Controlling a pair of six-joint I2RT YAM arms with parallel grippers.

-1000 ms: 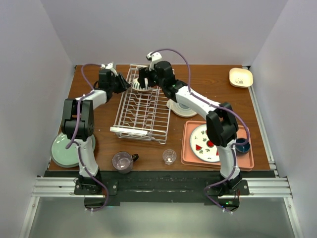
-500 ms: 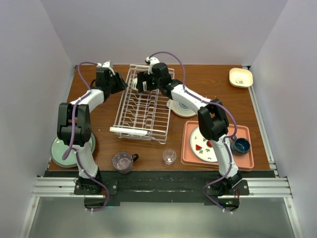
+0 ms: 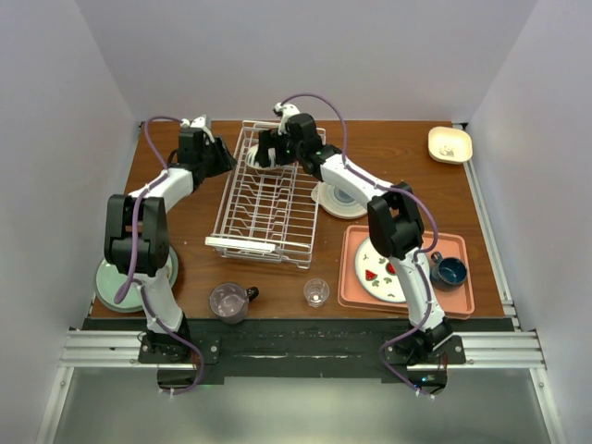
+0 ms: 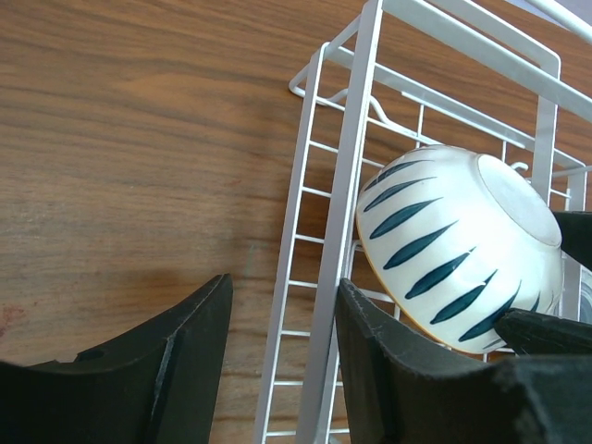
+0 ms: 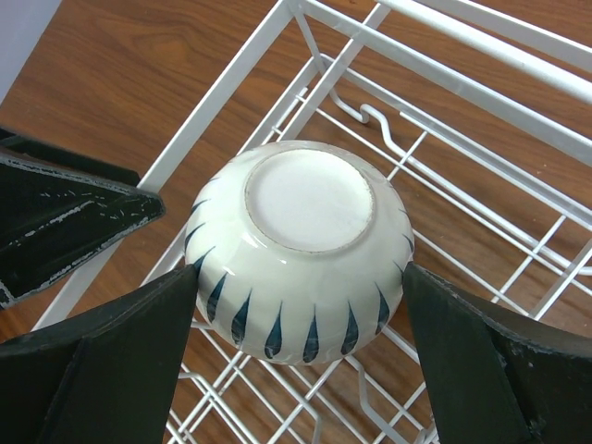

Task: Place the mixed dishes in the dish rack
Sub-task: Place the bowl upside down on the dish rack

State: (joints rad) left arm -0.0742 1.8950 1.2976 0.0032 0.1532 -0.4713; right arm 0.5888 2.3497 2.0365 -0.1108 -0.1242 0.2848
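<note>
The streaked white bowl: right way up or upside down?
Upside down: the bowl shows its flat base upward, rim toward the dish rack, held by the right gripper.

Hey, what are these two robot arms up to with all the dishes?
They are loading a dish rack. The right claw grips a white bowl with blue streaks, upside down, at the rack's far end. The left claw sits open astride the rack's side wire nearby, holding nothing. The rack looks otherwise empty; a purple cup, a clear glass and green plates wait on the table.

Glossy glazed bowl (image 5: pixel 301 254); coated-wire rack (image 4: pixel 350 185); wood-grain table (image 4: pixel 139 139).
</note>
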